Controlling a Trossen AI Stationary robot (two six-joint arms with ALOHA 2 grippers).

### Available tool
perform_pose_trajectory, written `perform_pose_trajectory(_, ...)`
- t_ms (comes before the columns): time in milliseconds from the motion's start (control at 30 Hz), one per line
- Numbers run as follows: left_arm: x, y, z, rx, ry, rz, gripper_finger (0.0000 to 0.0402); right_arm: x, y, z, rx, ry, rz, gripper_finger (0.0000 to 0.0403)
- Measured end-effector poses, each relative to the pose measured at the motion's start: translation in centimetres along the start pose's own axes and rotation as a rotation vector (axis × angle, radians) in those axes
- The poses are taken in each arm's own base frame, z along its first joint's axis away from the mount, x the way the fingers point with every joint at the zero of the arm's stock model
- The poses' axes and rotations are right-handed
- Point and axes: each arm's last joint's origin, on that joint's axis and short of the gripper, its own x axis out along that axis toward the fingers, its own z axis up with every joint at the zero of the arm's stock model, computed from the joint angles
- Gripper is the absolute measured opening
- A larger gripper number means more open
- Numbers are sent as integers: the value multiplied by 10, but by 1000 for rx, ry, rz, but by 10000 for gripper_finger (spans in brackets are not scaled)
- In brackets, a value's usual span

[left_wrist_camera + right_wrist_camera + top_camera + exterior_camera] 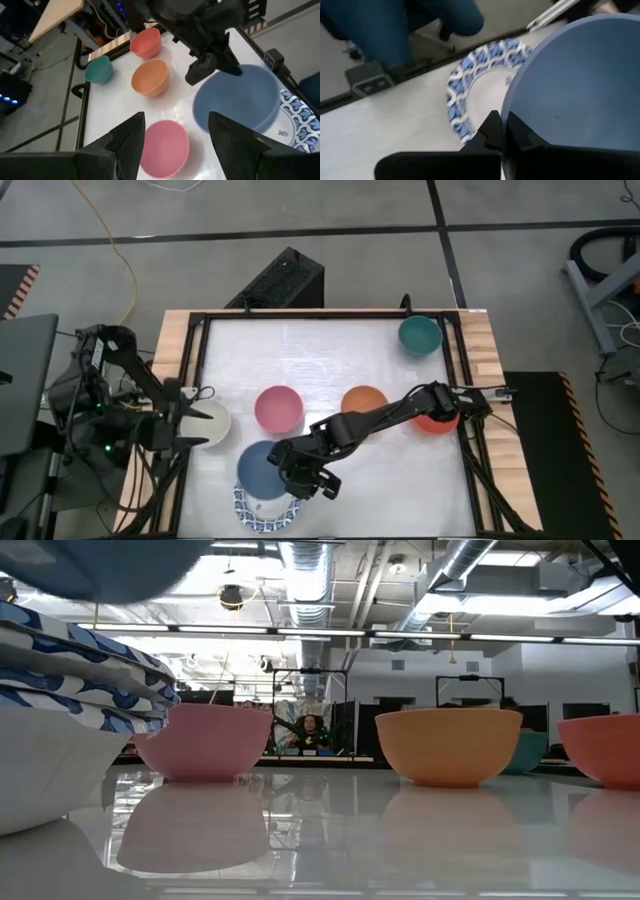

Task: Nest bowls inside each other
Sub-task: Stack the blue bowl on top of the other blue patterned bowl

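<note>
Right gripper (504, 137) pinches the blue bowl (262, 467) by its rim, just beside and partly over the patterned stack (270, 510); left gripper (176, 131) waits spread by the table's left edge.

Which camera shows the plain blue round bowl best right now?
The left wrist view: the plain blue round bowl shows whole, rim gripped by the right tool. High view: partly under the arm. Right wrist: only part. Low: a blurred underside.

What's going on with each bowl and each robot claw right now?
blue bowl: gripped by its rim, above the patterned stack
patterned bowls: nested stack
pink bowl: upright, loose
orange bowl: upright, loose
red bowl: upright, loose
teal bowl: upright, loose
right gripper: shut on blue bowl
left gripper: open, empty
</note>
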Motion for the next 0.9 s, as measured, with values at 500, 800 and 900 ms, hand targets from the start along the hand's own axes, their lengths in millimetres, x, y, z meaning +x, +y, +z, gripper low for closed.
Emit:
perform_pose_trajectory(500,0,1,-1,-32,-5,22,208,52,12,-6,-9,-14,60,8)
perform_pose_trajectory(800,0,1,-1,-32,-3,22,208,61,12,-8,-47,-32,75,8)
perform_pose_trajectory(900,0,1,-1,-32,-3,22,208,66,10,-11,-57,-55,91,8)
